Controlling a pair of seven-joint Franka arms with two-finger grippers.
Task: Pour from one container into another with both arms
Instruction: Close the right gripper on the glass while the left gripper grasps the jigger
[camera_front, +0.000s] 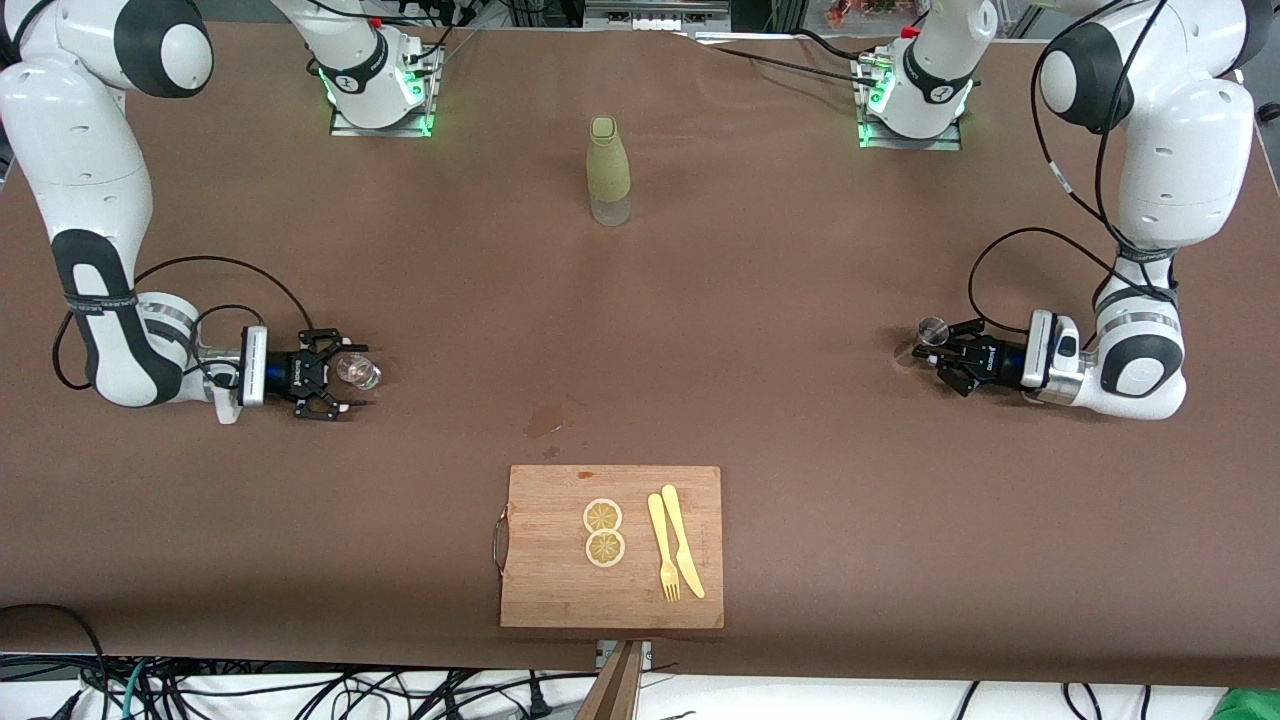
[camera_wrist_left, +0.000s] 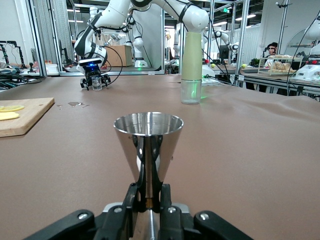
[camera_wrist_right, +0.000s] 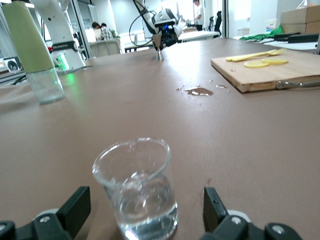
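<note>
- A tall green bottle (camera_front: 609, 170) stands in the middle of the brown table (camera_front: 760, 300), up near the arms' bases.
- A wooden cutting board (camera_front: 545, 590) lies at the table's 6 o'clock edge in the front view.
- On the board lie two lemon slices (camera_front: 604, 532), a yellow fork (camera_front: 662, 546) and a yellow knife (camera_front: 683, 541).
- A small wet spot (camera_front: 543, 420) sits on the table between the bottle and the board.
- Nothing stands between the two grippers; the table between them is bare cloth.
- The jigger (camera_front: 931, 333) is at the left arm's end of the table, at about 3 o'clock in the front view.
- It is shiny steel, shaped like two cones joined at a thin waist.
- It stands straight up on the table, with its open mouth at 12 o'clock in the left wrist view.
- The left gripper (camera_front: 943, 352) lies low by the table, and its fingers (camera_wrist_left: 131, 200) pinch the jigger at the thin waist.
- The glass cup (camera_front: 358, 371) is at the right arm's end of the table, at about 9 o'clock in the front view.
- It is clear and small, stands upright, and has a little clear liquid in the bottom.
- The right gripper (camera_front: 345, 375) lies low with its fingers (camera_wrist_right: 75, 205) spread wide, one on each side of the cup, not touching it.
</note>
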